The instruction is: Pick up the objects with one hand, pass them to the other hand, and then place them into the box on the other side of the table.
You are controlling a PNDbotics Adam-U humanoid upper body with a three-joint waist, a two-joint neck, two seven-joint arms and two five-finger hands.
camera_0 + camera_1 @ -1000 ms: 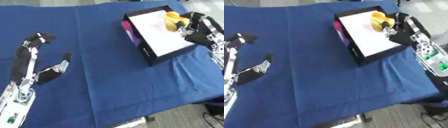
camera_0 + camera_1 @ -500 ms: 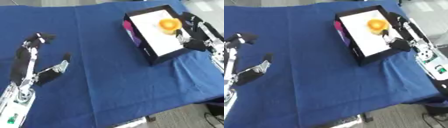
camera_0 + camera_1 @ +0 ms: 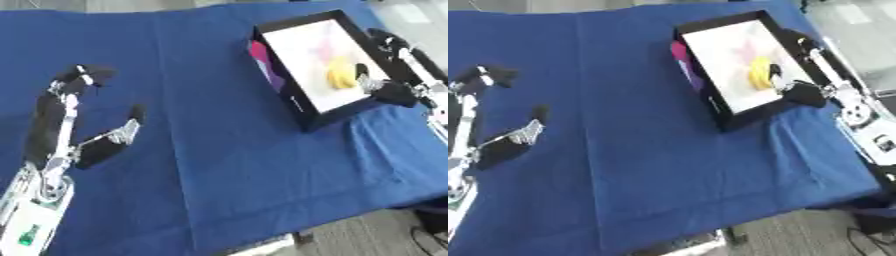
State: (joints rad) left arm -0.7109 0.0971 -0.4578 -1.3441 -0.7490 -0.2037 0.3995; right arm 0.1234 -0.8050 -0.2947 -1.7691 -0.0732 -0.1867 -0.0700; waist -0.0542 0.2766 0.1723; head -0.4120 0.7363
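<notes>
A yellow object [image 3: 340,76] lies inside the box [image 3: 289,95] at the right of the blue cloth [image 3: 201,150], apart from the right hand [image 3: 391,90] at the box's near-right edge, whose finger state cannot be told. The left hand [image 3: 74,125] rests well apart, fingers bent, holding nothing. To finish cleanly, the right hand should probably draw back without catching the rim.

Yellow object [image 3: 339,76] in box [image 3: 297,102] blurred, shape unclear.

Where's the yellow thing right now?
The yellow thing lies inside the box, on the table's right side, next to the right robot hand.
</notes>
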